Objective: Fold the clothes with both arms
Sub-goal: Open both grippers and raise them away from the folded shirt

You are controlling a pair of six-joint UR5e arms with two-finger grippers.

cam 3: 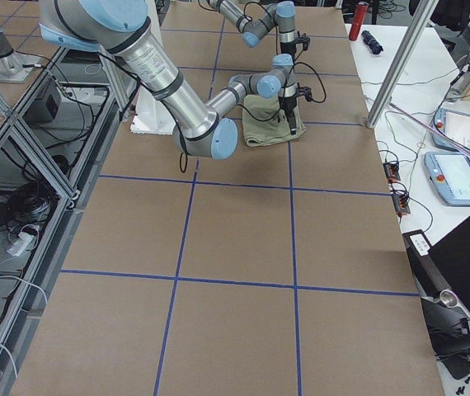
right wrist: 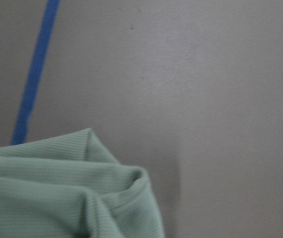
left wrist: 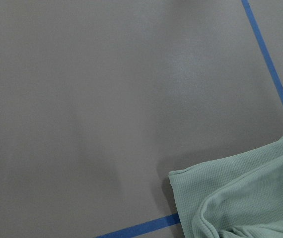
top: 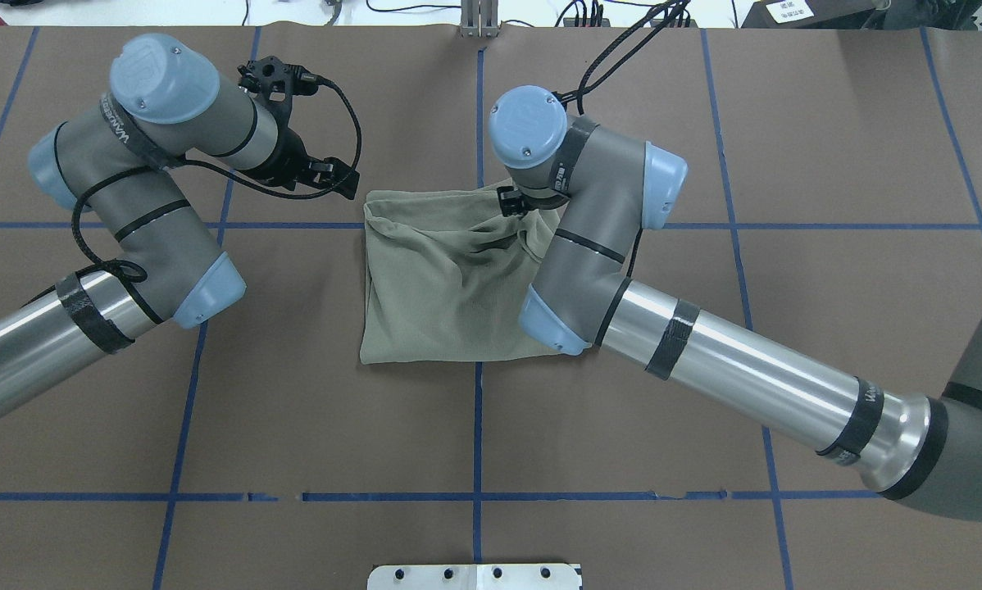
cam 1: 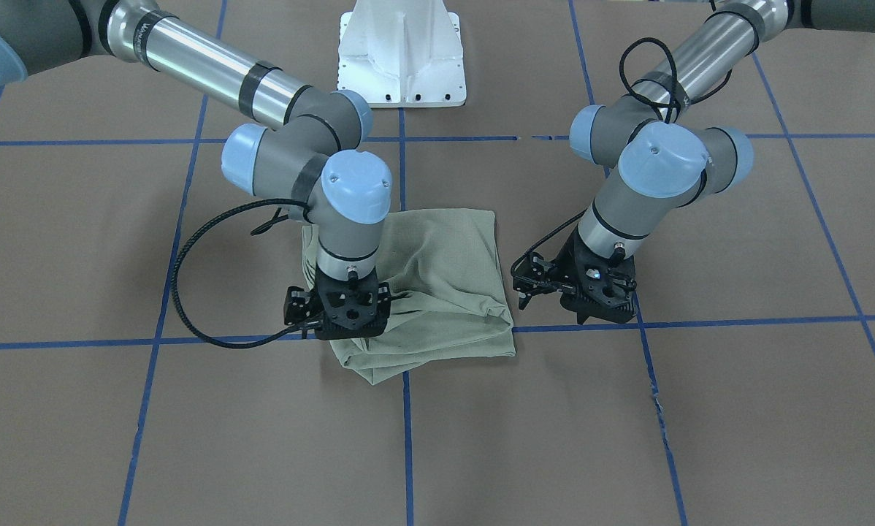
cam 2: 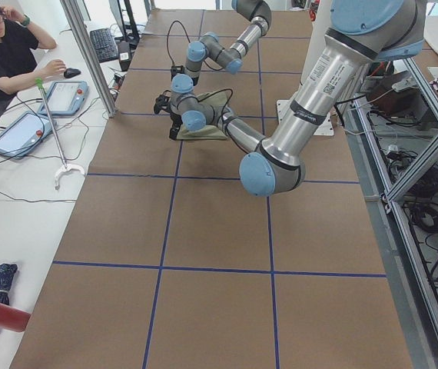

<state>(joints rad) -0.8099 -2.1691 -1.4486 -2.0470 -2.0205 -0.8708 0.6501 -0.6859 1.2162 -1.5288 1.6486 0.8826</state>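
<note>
Close under the right wrist camera lies a blurred, rounded fold of the pale sage-green, fine-ribbed knit shirt (right wrist: 57,198), its layers stacked on one another and a corner of it touching a strip of blue tape (right wrist: 35,89). Seen from overhead, the shirt is folded into a soft, nearly square bundle at the middle of the brown paper-covered table (top: 786,147), straddling the central tape line. No long axis stands out, and I cannot tell which way the neck points. Its edge toward the robot is flat and straight, while the far edge is thicker, rolled and creased. The grey-and-silver tubular right arm (top: 737,360), with light-blue joint caps, reaches across the shirt's right side. Its black two-finger right gripper (top: 509,205) points down onto the far right corner, where wrinkles gather toward it. The fingertips are hidden, so I cannot tell whether the jaws pinch the cloth. The matching left arm (top: 24,336) bends in from the other side. Its black left gripper (top: 337,180) is tilted over bare paper just beside the shirt's far left corner, holding nothing that shows. Its jaws stand wide open. A white metal pedestal (cam 1: 401,66) stands at the robot's edge of the table.
</note>
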